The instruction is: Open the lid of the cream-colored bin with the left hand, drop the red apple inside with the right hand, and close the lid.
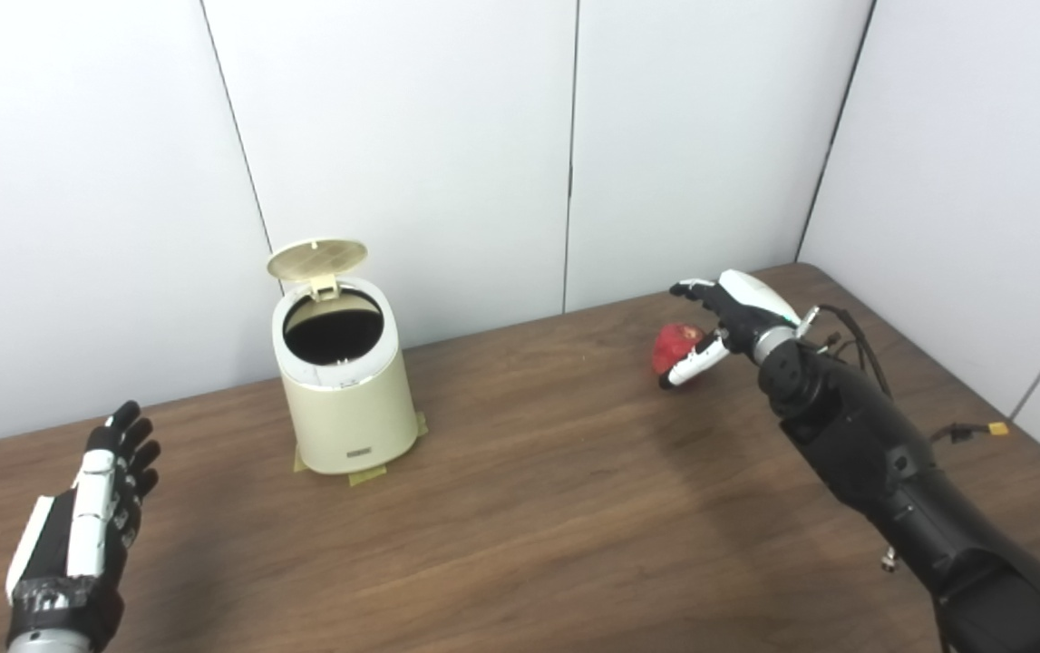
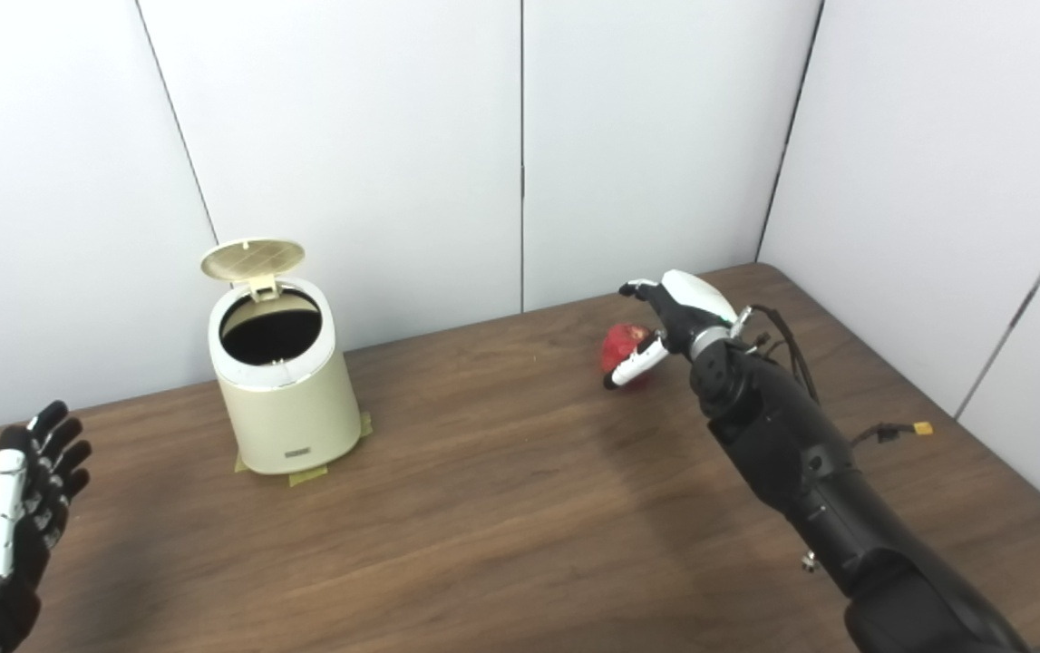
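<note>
Wooden table (image 1: 520,508) bare between bin (image 1: 345,399) and apple (image 1: 675,349)

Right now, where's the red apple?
The red apple sits far right on the wooden table, the right hand still open beside it, well right of the open cream-colored bin.

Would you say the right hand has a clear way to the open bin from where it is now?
Probably yes: the lid stands up, and only bare table lies between the right hand and the bin.
</note>
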### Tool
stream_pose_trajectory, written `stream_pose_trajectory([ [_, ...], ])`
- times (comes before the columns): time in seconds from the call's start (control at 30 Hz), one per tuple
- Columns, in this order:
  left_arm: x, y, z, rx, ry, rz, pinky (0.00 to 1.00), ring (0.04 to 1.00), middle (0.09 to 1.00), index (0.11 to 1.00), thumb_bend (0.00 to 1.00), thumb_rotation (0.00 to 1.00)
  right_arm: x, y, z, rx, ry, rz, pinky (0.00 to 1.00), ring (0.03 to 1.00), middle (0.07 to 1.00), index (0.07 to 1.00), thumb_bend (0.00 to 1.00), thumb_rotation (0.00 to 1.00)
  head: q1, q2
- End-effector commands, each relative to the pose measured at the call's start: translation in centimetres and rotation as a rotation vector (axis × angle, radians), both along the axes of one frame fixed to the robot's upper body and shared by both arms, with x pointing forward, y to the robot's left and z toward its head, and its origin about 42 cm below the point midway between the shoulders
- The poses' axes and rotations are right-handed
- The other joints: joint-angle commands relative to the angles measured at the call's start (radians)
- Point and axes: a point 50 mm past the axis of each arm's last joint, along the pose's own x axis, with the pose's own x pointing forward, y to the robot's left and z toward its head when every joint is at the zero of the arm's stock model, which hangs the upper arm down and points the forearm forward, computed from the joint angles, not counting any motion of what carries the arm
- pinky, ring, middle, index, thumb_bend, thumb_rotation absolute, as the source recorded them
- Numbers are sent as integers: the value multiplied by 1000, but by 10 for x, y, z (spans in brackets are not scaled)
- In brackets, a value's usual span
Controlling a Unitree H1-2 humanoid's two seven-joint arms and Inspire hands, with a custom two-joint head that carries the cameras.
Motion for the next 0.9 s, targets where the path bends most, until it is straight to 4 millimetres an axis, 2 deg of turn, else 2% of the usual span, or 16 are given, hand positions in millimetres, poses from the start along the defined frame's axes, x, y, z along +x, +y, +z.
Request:
stream_pose_trajectory([
  [0.0,5,-4,25,2,-92,-14,1000,971,980,995,524,1000,16,-5,36,-40,-41,22,759,876,900,858,911,173,-1,1],
  [0.2,1,-7,27,12,-105,-5,1000,956,970,981,480,1000,20,-4,30,-15,20,53,716,840,895,872,920,153,3,8],
  [0.37,-1,-9,27,31,-126,1,998,942,954,967,481,1000,21,-2,26,-12,35,42,719,854,910,875,891,155,4,10],
  [0.6,-1,-9,28,7,-141,22,985,932,943,954,446,1000,19,-3,27,-47,35,58,687,809,864,834,860,120,3,14],
  [0.73,0,-10,29,14,-160,27,981,931,940,953,444,1000,18,-5,26,-70,-15,57,662,724,763,737,808,42,3,17],
  [0.77,-1,-10,29,13,-160,28,981,931,940,953,436,1000,17,-5,26,-77,-48,51,615,647,686,593,636,89,4,16],
  [0.8,-1,-9,28,11,-161,31,983,932,942,954,432,1000,16,-5,26,-87,-81,42,576,598,604,534,582,45,4,18],
  [0.87,-1,-9,27,4,-162,37,972,924,938,951,422,1000,16,-5,25,-108,-117,24,521,496,547,481,534,11,5,17],
])
